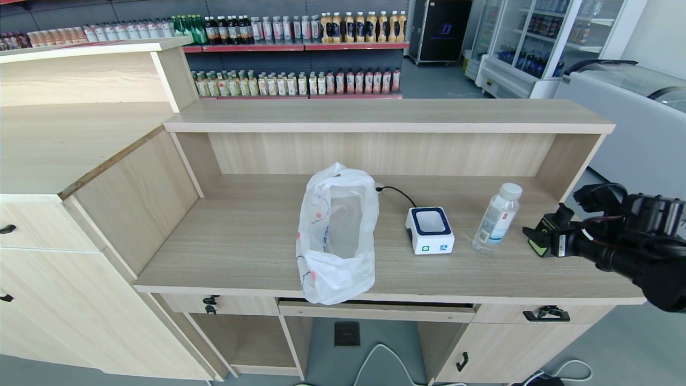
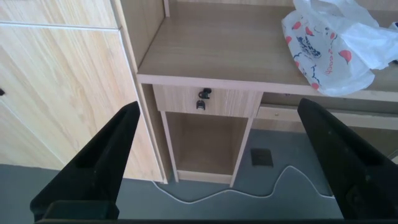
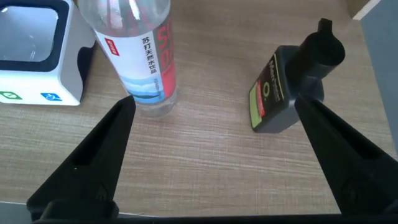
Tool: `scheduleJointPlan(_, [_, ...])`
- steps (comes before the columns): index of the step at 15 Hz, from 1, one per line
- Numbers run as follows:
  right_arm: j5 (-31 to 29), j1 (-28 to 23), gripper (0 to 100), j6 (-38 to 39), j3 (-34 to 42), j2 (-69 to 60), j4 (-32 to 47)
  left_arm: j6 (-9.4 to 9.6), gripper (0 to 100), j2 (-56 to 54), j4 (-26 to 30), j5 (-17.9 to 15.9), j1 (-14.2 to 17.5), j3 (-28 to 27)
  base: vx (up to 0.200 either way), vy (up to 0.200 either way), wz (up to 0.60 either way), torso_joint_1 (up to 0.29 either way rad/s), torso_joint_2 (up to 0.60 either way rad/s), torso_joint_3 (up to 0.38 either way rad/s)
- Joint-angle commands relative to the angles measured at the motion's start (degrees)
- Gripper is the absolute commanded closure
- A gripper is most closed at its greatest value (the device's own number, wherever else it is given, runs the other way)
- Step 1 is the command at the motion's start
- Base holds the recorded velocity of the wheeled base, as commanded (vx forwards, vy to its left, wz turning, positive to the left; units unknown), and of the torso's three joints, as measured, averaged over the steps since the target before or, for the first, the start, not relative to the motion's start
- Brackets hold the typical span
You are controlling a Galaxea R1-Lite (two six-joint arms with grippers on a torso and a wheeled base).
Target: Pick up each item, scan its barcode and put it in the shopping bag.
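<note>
A clear water bottle (image 1: 496,220) (image 3: 140,50) with a white cap stands upright on the wooden counter (image 1: 257,241), right of the white barcode scanner (image 1: 429,229) (image 3: 31,56). A small black container with a green label (image 1: 544,241) (image 3: 273,93) stands on the counter to the bottle's right. My right gripper (image 3: 214,106) is open just behind it at the counter's right end, its fingers apart from both items. The white plastic shopping bag (image 1: 335,236) (image 2: 329,50) stands open at the counter's middle. My left gripper (image 2: 217,118) is open and holds nothing, low in front of the counter's left drawers.
A black cable (image 1: 394,190) runs from the scanner toward the back wall of the counter. A raised shelf (image 1: 386,115) tops the counter and a tall side panel (image 1: 134,198) closes its left. Drawers with black handles (image 1: 545,314) (image 2: 202,99) sit below.
</note>
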Motion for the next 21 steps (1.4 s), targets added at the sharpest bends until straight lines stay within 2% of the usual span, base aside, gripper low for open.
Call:
scheduleJointPlan(1, [0.25,1.2,0,0.03,-1.08,2.66,-0.33,-0.02,0,0.0,0.0,0.02,0.01,0.0,0.0,0.0,0.0,0.0,0.0,0.0])
scheduleJointPlan(6, [0.87,3.93,0,0.3,-6.88,8.55,-4.2,-0.02,0,0.0,0.0,0.02,0.01,0.0,0.0,0.0,0.0,0.0,0.0,0.0])
scheduleJointPlan(12, [2.19,6.83,0,0.39,-9.7,14.52,-9.74,-0.02,0,0.0,0.0,0.02,0.01,0.0,0.0,0.0,0.0,0.0,0.0,0.0])
scheduleJointPlan(21, [3.07,8.06,0,0.47,-16.99,19.09,-9.74,-0.02,0,0.0,0.0,0.02,0.01,0.0,0.0,0.0,0.0,0.0,0.0,0.0])
